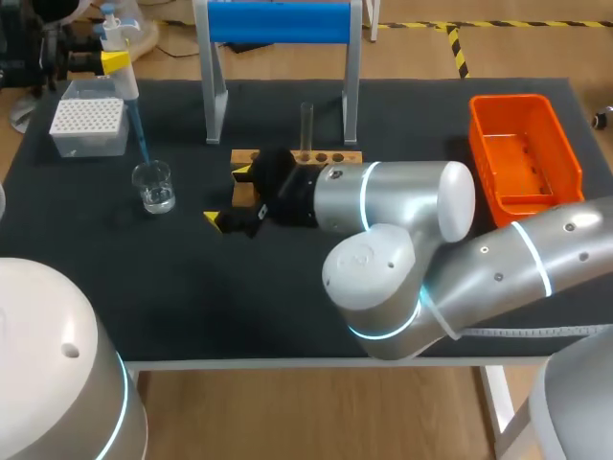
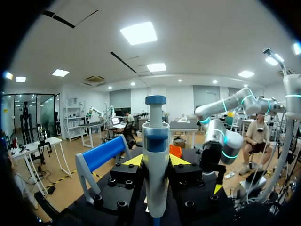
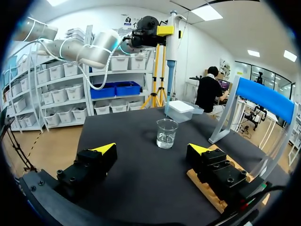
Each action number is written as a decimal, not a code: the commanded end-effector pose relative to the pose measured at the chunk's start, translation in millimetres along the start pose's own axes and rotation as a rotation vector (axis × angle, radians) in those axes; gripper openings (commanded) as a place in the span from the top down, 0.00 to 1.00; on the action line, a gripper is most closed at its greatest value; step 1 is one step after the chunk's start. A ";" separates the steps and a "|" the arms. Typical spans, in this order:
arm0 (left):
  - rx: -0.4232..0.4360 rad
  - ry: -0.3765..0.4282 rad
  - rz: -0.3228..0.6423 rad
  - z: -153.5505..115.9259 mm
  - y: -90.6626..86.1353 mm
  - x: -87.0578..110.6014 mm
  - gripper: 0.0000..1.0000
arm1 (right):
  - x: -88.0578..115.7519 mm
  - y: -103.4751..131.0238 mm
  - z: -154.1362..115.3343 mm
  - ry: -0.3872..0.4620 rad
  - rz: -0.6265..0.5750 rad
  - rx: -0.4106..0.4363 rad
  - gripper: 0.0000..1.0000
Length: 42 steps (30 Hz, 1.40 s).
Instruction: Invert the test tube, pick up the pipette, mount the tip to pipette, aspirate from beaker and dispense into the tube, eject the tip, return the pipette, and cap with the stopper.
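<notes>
Got pipette (image 2: 155, 127) clenched in left gripper (image 2: 155, 162), tip (image 1: 140, 139) just over beaker (image 1: 153, 185). Looks light, stiff, slick plastic; best gripped round the body, like now. Got right gripper (image 3: 151, 149) spread open, empty, beside rack (image 1: 316, 156).

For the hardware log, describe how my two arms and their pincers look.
The left arm and right arm are rounded silver-grey tubes with bulbous joints, edged by thin glowing cyan rings. The left pincer and right pincer have blocky black fingers studded with bolt heads, capped by bright yellow wedge tips.
</notes>
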<state>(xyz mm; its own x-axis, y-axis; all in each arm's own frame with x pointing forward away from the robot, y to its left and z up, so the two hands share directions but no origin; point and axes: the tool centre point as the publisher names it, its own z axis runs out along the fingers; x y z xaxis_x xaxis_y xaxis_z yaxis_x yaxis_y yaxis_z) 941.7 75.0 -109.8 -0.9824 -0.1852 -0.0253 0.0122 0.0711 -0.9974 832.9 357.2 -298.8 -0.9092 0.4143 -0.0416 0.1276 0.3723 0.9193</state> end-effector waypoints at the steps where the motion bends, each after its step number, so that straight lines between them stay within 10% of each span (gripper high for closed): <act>1: 0.010 0.004 0.000 0.7 8.8 -3.7 1.00 | 1.9 -1.2 2.4 -0.006 0.000 -0.003 0.00; 42: 0.061 -0.005 -0.047 -9.9 86.7 -32.8 1.00 | 1.9 -1.2 2.4 -0.006 0.000 -0.003 0.00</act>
<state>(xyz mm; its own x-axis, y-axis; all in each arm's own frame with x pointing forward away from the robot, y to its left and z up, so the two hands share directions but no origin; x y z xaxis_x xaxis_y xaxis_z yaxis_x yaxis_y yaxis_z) 970.7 95.3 -190.7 -0.9797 -0.1990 0.0231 -0.0258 0.0108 -0.9996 832.6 358.3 -299.3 -0.9084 0.4158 -0.0428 0.1267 0.3716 0.9197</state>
